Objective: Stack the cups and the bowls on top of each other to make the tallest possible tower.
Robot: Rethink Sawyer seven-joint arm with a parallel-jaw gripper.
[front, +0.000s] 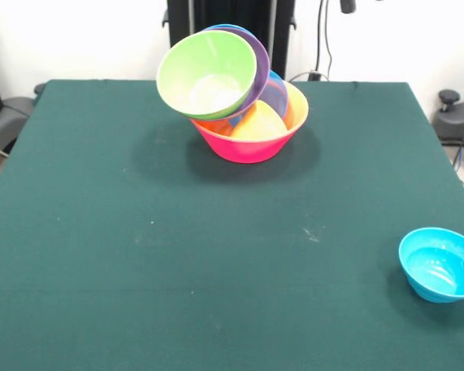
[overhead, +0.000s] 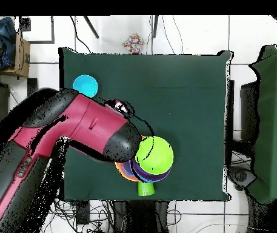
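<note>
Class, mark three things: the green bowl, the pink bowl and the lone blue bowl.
green bowl [front: 209, 77], front view, inside of the bowl.
pink bowl [front: 247, 145], front view, outer wall.
blue bowl [front: 441, 267], front view, inside floor.

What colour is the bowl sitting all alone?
Blue. The lone bowl shows best in the front view.

The robot's arm [overhead: 74, 130] has a thick, rounded crimson shell ending in a bulbous black joint cap, with black sections further back and thin dark cables near its head
</note>
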